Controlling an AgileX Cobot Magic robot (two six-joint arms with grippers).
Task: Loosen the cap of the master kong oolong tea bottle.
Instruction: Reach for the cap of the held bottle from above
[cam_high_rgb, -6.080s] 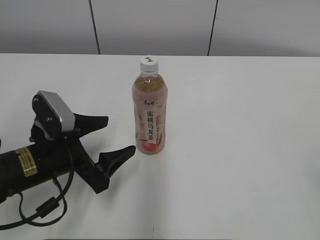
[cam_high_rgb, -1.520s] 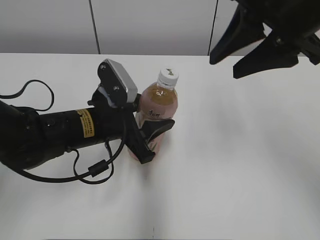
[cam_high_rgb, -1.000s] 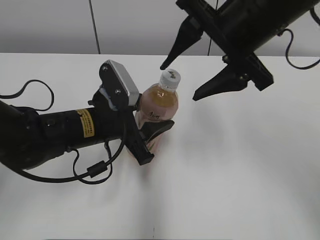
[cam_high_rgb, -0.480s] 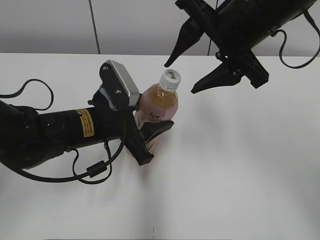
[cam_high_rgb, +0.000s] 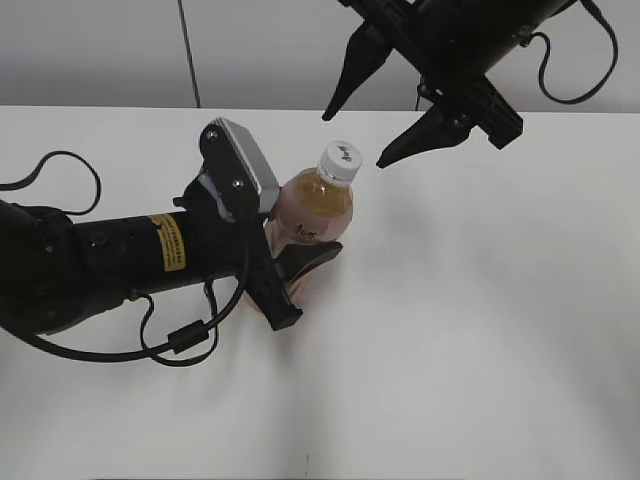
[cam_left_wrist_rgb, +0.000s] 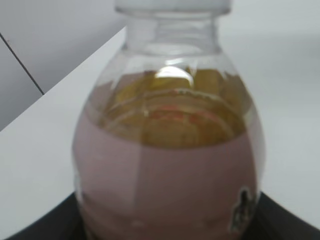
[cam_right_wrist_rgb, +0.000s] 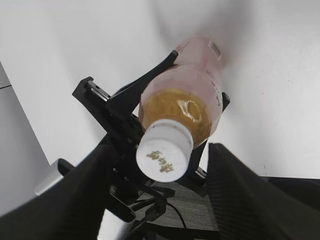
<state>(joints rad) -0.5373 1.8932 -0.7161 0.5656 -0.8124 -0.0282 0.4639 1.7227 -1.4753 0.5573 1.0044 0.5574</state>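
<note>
The master kong oolong tea bottle (cam_high_rgb: 312, 215) stands tilted toward the right on the white table, its pink label mostly hidden by my left gripper (cam_high_rgb: 290, 275), which is shut on its body. It fills the left wrist view (cam_left_wrist_rgb: 170, 165). Its white cap (cam_high_rgb: 340, 160) points up and right. My right gripper (cam_high_rgb: 352, 135) hangs open just above the cap, one finger on each side, not touching it. In the right wrist view the cap (cam_right_wrist_rgb: 164, 156) sits between the two dark fingers (cam_right_wrist_rgb: 160, 200), over the bottle (cam_right_wrist_rgb: 192, 97).
The white table (cam_high_rgb: 480, 320) ends at a grey panelled wall (cam_high_rgb: 300, 50) behind. The left arm and its cable (cam_high_rgb: 150, 340) lie across the table's left half.
My left gripper closed on the bottle and tilted it. My right arm came in from the upper right and now hovers open over the cap, having turned a good way round.
</note>
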